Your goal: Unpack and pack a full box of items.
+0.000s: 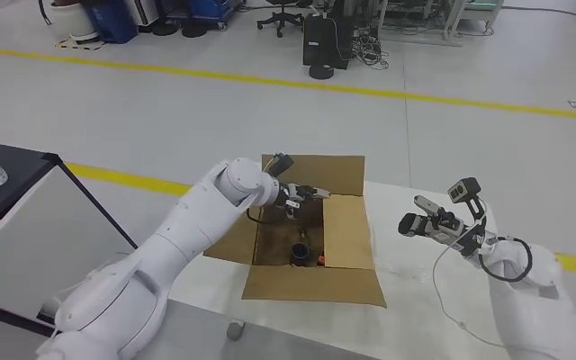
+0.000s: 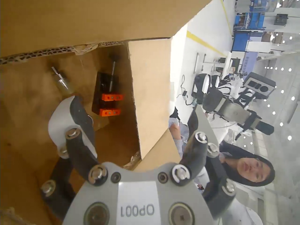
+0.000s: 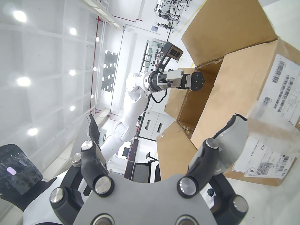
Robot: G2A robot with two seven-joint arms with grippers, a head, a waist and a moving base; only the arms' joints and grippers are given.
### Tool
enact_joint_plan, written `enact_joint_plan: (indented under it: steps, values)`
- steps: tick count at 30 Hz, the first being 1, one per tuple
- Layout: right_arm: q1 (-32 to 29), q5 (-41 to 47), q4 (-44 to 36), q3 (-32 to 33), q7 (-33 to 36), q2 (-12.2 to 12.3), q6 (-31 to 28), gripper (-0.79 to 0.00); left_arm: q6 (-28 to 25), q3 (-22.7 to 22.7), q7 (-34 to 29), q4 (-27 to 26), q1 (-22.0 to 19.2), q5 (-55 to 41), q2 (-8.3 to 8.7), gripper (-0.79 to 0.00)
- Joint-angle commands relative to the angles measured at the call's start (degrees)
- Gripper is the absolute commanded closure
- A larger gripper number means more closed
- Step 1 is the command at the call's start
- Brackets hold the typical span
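My left hand (image 2: 136, 105) hangs released, fingers spread, at the mouth of the brown cardboard box (image 2: 150, 83). I judge it is held there so it can drop straight in. Below and beyond it, on the box floor, lies the black block with two orange clamps (image 2: 106, 94), untouched. A small silver metal cylinder (image 2: 61, 80) sits just beside the block. My right hand (image 3: 164, 122), also spread and empty, hovers outside the box above the white counter (image 1: 423, 306), probably to keep clear.
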Motion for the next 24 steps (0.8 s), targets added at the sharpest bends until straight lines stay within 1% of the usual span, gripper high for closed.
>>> enact_joint_plan:
  steps: [1,4,24]
  values:
    - [0.0,0.0,0.0,0.0,0.0,0.0,0.0,-0.785,0.3,0.1,-0.1,0.3,0.1,-0.6,-0.54,-0.785]
    - [0.0,0.0,0.0,0.0,0.0,0.0,0.0,-0.785,0.4,0.1,-0.5,0.3,0.2,-1.1,-1.06,-0.785]
    - [0.0,0.0,0.0,0.0,0.0,0.0,0.0,-0.785,0.4,0.1,-0.5,0.3,0.2,-1.1,-1.06,-0.785]
